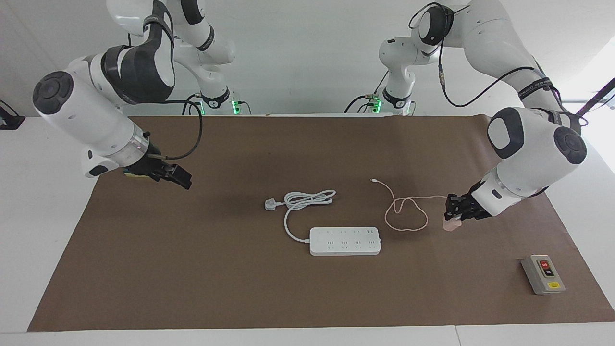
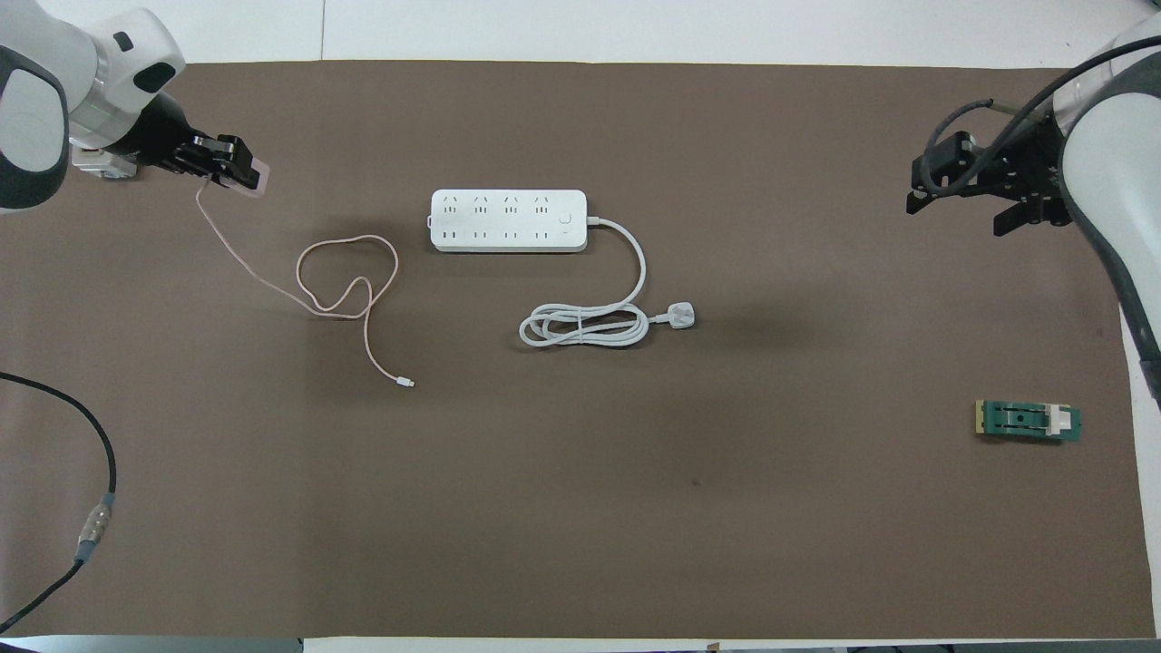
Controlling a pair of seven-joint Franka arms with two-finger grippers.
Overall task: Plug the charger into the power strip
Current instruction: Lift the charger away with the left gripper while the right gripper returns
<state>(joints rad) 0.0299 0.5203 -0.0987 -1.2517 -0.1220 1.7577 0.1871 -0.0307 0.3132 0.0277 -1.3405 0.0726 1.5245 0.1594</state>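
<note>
The white power strip (image 1: 345, 240) (image 2: 508, 220) lies flat mid-mat, its sockets facing up. My left gripper (image 1: 451, 217) (image 2: 238, 168) is shut on the pale pink charger (image 1: 448, 226) (image 2: 256, 176), well above the mat, well off the strip toward the left arm's end of the table. The thin pink cable (image 1: 406, 212) (image 2: 346, 272) trails from the charger in a loop across the mat. My right gripper (image 1: 180, 179) (image 2: 954, 218) hangs open and holds nothing, over the mat toward the right arm's end.
The strip's thick white cord (image 1: 307, 199) (image 2: 585, 325) lies coiled nearer the robots, ending in a white three-pin plug (image 1: 270, 204) (image 2: 682, 315). A grey button box (image 1: 543, 274) sits on the mat, near its corner. A green piece (image 2: 1028, 422) lies near the right arm.
</note>
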